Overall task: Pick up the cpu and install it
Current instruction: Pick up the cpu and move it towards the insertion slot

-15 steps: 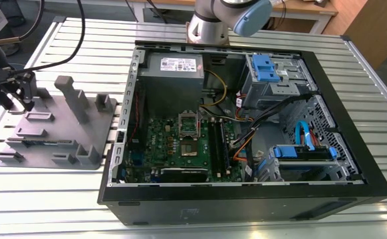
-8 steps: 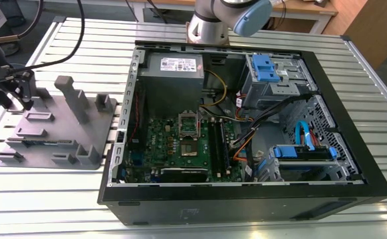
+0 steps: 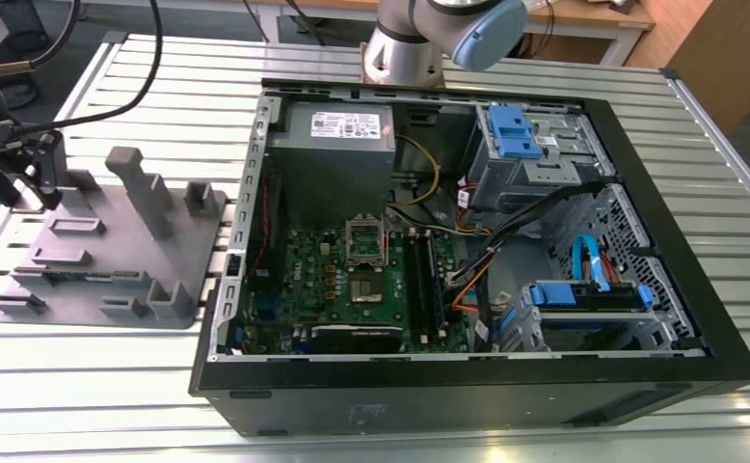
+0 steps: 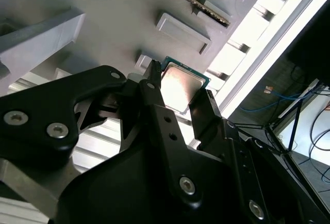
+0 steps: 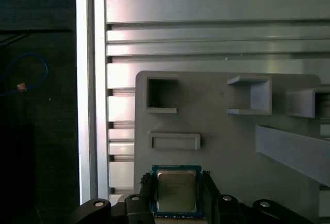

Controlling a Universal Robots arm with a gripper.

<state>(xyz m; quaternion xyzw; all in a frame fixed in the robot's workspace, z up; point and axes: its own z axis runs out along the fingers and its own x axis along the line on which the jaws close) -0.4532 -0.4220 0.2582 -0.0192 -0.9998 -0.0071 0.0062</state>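
Slatted metal table (image 3: 93, 386), exterior view's left: my gripper (image 5: 177, 182) is pinching the cpu (image 5: 177, 192) by two edges, fingers (image 4: 154, 90) hugging it, just over the grey holder (image 5: 227, 146).

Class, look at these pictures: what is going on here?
A robot arm is working at the grey plastic holder beside the open computer case. Its gripper is closed on the cpu, one finger against each side edge. Whether the chip is lifted yet is unclear. It is not in the motherboard socket.
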